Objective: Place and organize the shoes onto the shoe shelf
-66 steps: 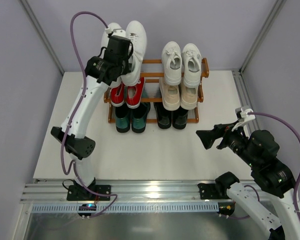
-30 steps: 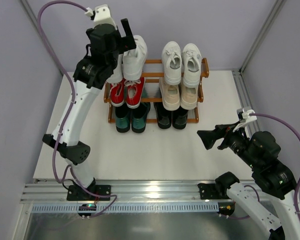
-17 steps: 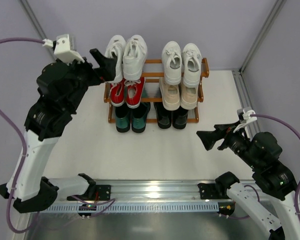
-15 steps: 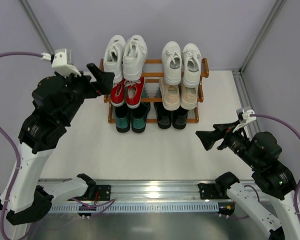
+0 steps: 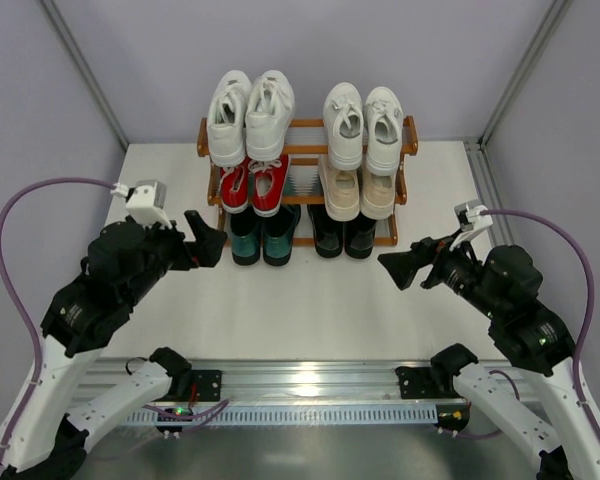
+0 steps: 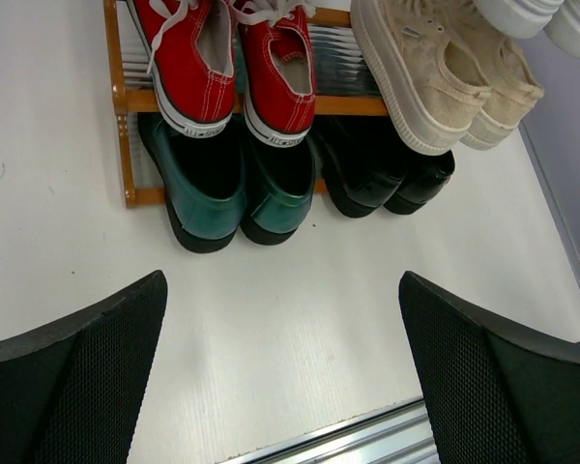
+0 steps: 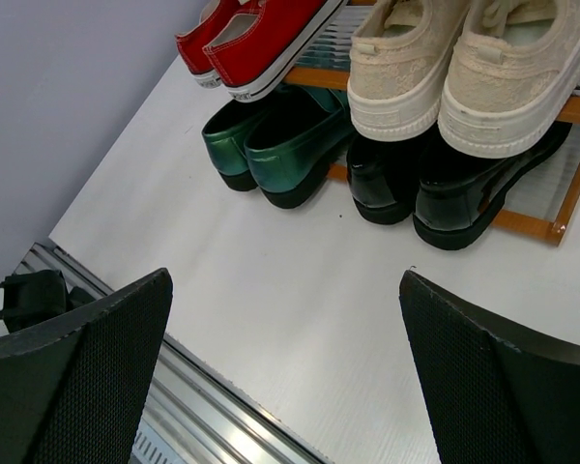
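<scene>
The shoe shelf (image 5: 410, 135) stands at the back of the table with all the shoes on it. Two white sneaker pairs (image 5: 248, 115) (image 5: 363, 122) sit on the top tier. Red sneakers (image 5: 255, 185) and beige sneakers (image 5: 360, 190) fill the middle tier. Green loafers (image 5: 263, 238) and black loafers (image 5: 343, 235) are at the bottom. My left gripper (image 5: 208, 240) hangs open and empty just left of the green loafers (image 6: 237, 184). To the right of the black loafers (image 7: 454, 193), my right gripper (image 5: 395, 268) is open and empty too.
A white tabletop (image 5: 300, 300) lies between the shelf and both grippers. An aluminium rail (image 5: 300, 385) runs along the near edge. Purple walls close in the back and both sides.
My left arm let go at the top left of the shelf and swung down and back to the near left. The white pair stays on the top tier. The right gripper edged slightly left.
</scene>
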Controlling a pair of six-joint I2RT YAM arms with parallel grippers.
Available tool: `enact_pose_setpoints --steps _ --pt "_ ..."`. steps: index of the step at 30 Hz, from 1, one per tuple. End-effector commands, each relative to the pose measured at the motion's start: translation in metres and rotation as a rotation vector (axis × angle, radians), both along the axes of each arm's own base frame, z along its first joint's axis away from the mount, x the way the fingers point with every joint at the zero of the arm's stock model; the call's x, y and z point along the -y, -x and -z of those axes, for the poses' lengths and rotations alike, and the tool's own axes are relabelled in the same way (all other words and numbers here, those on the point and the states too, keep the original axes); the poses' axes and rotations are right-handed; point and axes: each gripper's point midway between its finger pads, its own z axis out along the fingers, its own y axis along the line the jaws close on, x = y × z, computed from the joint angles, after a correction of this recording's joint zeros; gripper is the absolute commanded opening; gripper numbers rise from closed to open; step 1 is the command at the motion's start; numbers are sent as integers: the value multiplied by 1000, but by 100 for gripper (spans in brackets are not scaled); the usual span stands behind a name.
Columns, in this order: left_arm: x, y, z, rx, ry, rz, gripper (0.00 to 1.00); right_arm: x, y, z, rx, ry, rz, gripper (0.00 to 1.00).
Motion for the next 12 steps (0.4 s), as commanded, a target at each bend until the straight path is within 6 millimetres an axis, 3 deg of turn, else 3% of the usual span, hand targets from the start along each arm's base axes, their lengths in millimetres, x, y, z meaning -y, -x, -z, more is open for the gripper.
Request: enact_pose_setpoints --steps 1,12 --pt "-7 13 -2 32 17 13 100 -3 0 -23 64 -61 -6 100" --pt "-12 13 5 28 -11 -6 100 -2 -10 -23 47 -64 30 100"
